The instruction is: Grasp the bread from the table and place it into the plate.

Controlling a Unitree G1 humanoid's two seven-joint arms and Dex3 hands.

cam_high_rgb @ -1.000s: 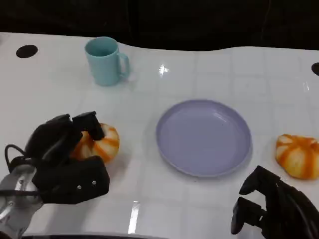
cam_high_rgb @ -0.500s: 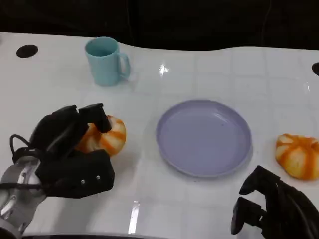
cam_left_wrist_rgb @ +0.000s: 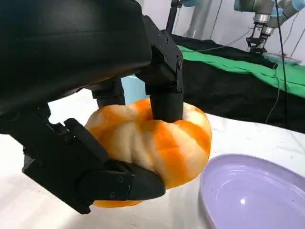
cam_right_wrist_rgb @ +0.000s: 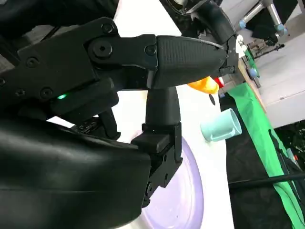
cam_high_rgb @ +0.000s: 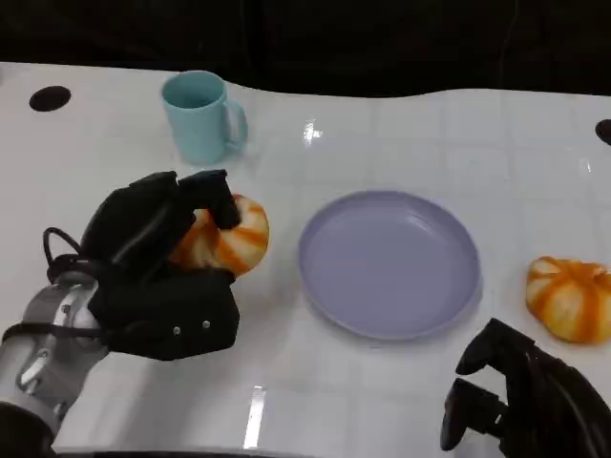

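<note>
Your left robot hand [cam_high_rgb: 167, 262] is grasping the bread [cam_high_rgb: 224, 234], a round orange-and-white striped bun held at about 9 o'clock of the plate [cam_high_rgb: 389, 262], just beside its rim but not over it. The bun is nearly round, so you get no clear long axis from the head view; its stripes run from the crown down the sides. In the left wrist view you see what the head view hides: one black finger [cam_left_wrist_rgb: 164, 90] presses down on the crown of the bread [cam_left_wrist_rgb: 157, 143] while another curls beneath its underside, and the lilac rim of the plate [cam_left_wrist_rgb: 252, 191] lies close by. The bun is lifted off the bench [cam_high_rgb: 382, 143]. Your right robot hand [cam_high_rgb: 516, 401] sits low at 5 o'clock of the plate, fingers curled inward with nothing in them. The right wrist view adds a green cloth at the far side. A second striped bun [cam_high_rgb: 570, 298] lies on the bench at 3 o'clock of the plate, well apart from the held one. A light blue mug [cam_high_rgb: 200, 116] stands upright at 11 o'clock of the plate, handle turned toward the plate side. Between the held bread and the plate, the white surface shows nothing standing in the path.
</note>
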